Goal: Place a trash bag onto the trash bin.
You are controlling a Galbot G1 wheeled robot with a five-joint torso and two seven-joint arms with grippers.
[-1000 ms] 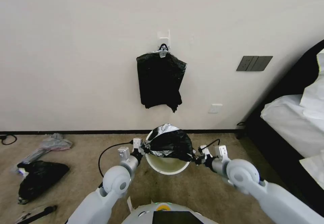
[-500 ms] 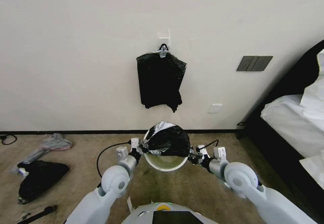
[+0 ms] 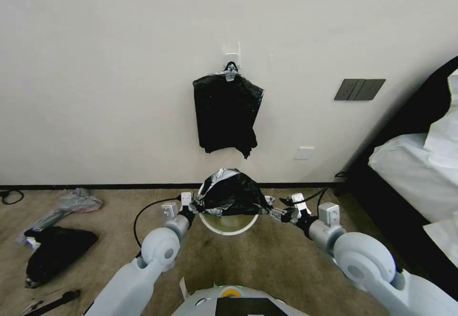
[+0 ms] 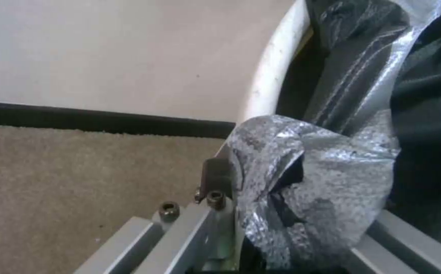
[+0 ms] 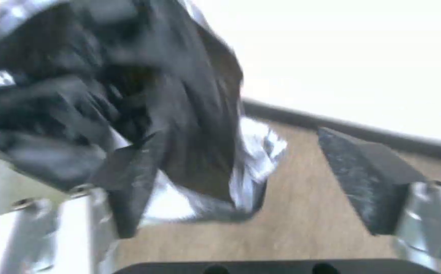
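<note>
The bag (image 3: 231,194) lies bunched over the bin (image 3: 228,225), its left edge clamped in the left gripper (image 3: 193,207), while the right gripper (image 3: 273,212) stands wide open holding nothing, so the unsecured right side could slip inside.

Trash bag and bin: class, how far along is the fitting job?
Done: the trash bag sits draped over the bin.
In hand: the left tool grips one edge; the right tool stands open beside the other.
Left: the near rim is uncovered.
</note>
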